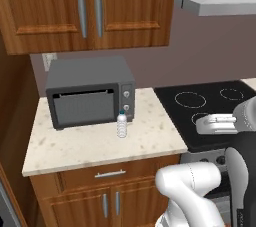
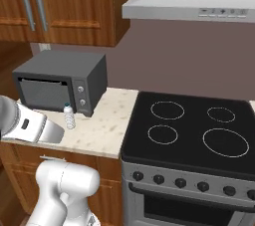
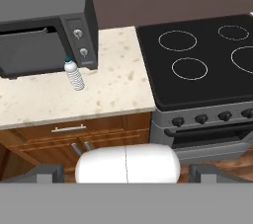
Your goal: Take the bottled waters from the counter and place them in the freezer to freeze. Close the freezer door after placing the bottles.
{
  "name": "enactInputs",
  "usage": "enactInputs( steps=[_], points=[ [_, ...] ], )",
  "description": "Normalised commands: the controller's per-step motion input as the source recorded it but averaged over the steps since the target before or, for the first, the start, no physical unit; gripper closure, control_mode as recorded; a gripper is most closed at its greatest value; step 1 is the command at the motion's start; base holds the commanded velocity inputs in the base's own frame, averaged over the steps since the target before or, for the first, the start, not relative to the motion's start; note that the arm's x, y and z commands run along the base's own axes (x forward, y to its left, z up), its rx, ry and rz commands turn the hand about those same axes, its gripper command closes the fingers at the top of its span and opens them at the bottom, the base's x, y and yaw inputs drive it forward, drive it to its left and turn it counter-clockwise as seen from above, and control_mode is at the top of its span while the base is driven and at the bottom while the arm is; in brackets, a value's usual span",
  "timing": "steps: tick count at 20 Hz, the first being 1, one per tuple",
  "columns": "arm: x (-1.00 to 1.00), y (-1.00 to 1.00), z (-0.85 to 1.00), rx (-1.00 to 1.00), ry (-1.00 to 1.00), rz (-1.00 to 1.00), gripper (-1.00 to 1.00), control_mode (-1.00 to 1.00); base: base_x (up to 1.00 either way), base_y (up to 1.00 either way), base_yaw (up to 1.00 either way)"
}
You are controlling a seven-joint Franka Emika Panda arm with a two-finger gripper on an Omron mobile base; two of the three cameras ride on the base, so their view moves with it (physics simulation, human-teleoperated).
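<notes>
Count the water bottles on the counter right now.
1: a small clear ribbed plastic bottle with a teal cap stands upright before the grey toaster oven. A second may be hidden.

White arm raised, fingers [image 3: 49, 173] spread wide

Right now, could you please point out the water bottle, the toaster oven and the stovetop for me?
bottle [image 1: 121, 125], left base view, on its ribbed body.
toaster oven [image 1: 82, 107], left base view, on its glass door.
stovetop [image 2: 191, 138], right base view, on the black glass between the burner rings.
</notes>
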Motion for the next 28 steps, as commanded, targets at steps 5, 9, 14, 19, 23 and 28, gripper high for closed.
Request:
enactInputs(
  steps=[5,9,14,19,23,28],
  points=[
    [0.00,0.00,0.00,0.00,0.00,0.00,-1.00,1.00,0.14,0.00,0.00],
    [0.00,0.00,0.00,0.00,0.00,0.00,-1.00,1.00,0.42,0.00,0.00],
    [0.00,0.00,0.00,0.00,0.00,0.00,-1.00,1.00,0.31,0.00,0.00],
    [0.04,0.01,0.00,0.00,0.00,0.00,-1.00,-1.00,0.06,0.00,0.00],
    [0.33,0.16,0.00,0.00,0.00,0.00,-1.00,-1.00,0.00,0.00,0.00],
    [0.57,0.47,-0.22,-0.04,-0.01,-0.04,-1.00,-1.00,0.00,0.00,0.00]
  ],
)
